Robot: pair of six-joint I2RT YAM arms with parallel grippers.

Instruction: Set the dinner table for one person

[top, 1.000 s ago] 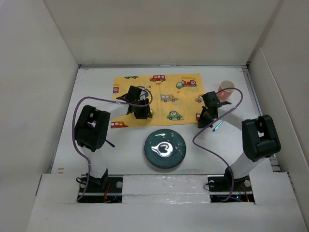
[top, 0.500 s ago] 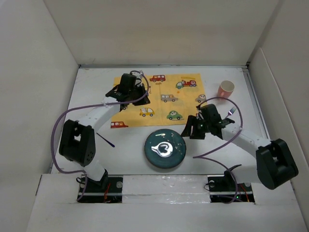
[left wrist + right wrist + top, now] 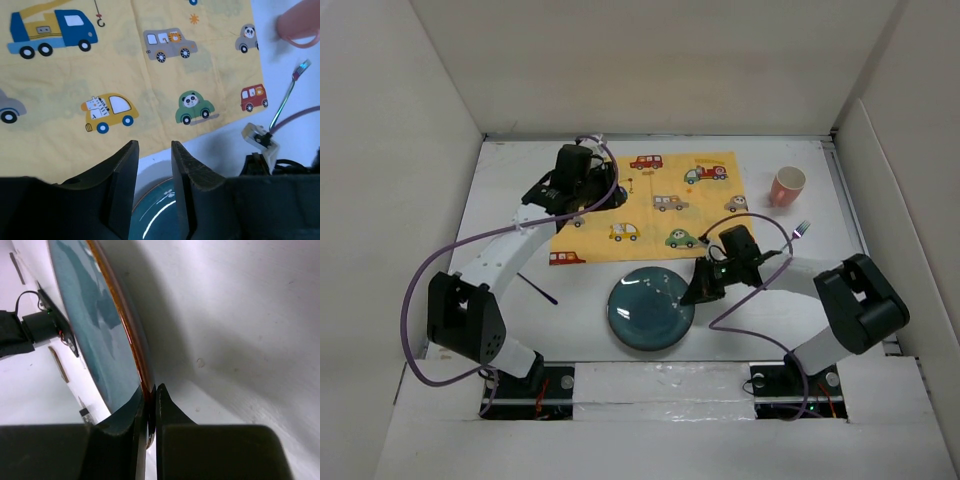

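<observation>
Right pincer [image 3: 150, 402] was pinching the teal plate [image 3: 645, 312] by its thin rim, so I feared it might pivot or slip onto the tabletop [image 3: 505, 190].

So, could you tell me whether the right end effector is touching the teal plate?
Touching. In the right wrist view, the right end effector pinches the teal plate by its rim, with no gap visible.

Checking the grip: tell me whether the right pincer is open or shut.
Shut: in the wrist view the right pincer clamps the rim of the plate.
</observation>
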